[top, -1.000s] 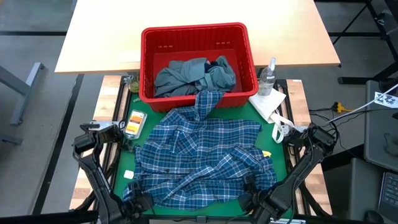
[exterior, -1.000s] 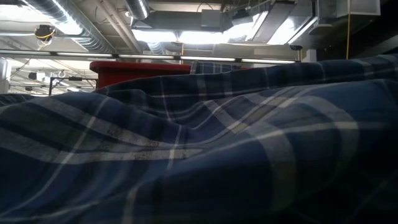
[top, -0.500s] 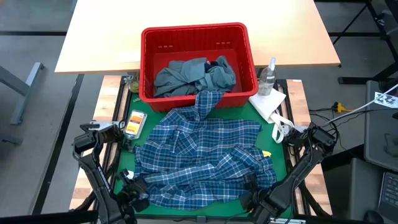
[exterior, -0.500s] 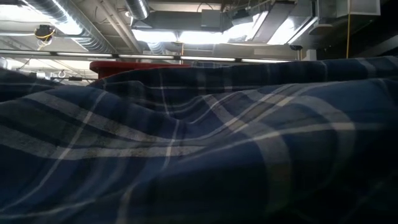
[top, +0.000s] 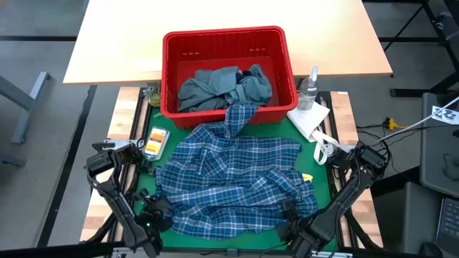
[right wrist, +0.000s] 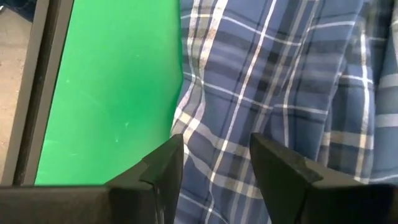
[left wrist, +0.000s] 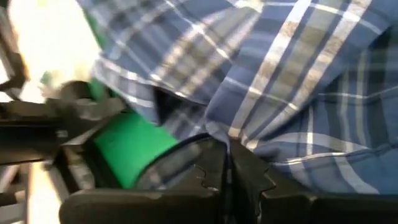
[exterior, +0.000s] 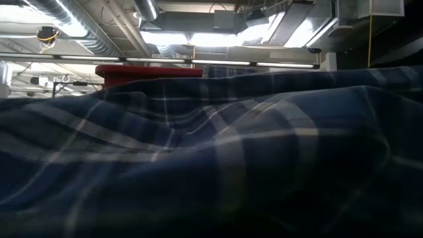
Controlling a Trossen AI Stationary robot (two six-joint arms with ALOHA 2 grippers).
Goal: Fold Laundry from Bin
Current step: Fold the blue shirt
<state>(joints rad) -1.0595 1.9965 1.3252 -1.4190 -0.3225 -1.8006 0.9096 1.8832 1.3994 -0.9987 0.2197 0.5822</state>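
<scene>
The blue-white plaid shirt [top: 233, 179] lies rumpled on the green mat [top: 326, 188]. One sleeve [top: 240, 115] climbs over the near rim of the red bin [top: 224, 34], which holds a grey-blue garment [top: 215, 87] and a dark navy one [top: 255, 72]. The shirt [exterior: 211, 145] fills the low view. My left gripper [top: 152, 213] is shut at the shirt's near-left corner. My right gripper [top: 289, 213] stands open over the shirt's near-right edge [right wrist: 186, 118], one finger on each side of a strip of cloth; whether it touches, I cannot tell. A yellow bit [top: 307, 176] peeks out at the shirt's right edge. My left gripper [left wrist: 227, 163] has the plaid shirt's near-left edge [left wrist: 249, 144] pinched between its two shut fingers, at their free ends. It slants down at the cloth from the near-left side. One layer or several, I cannot tell. The cloth beyond the fingers lies slack on the mat.
To the right of the bin stand a clear spray bottle [top: 308, 87] and a white paper towel [top: 310, 120]. A small orange-yellow packet [top: 154, 141] lies on the mat near its far-left corner. A wooden table [top: 115, 43] stretches behind the bin.
My left gripper has moved toward the far edge and sunk, tipping further down and rolling its wrist, still shut on the shirt. The shirt's near-left corner has been drawn inward off the mat's corner; it rose in the low view, then dropped again.
</scene>
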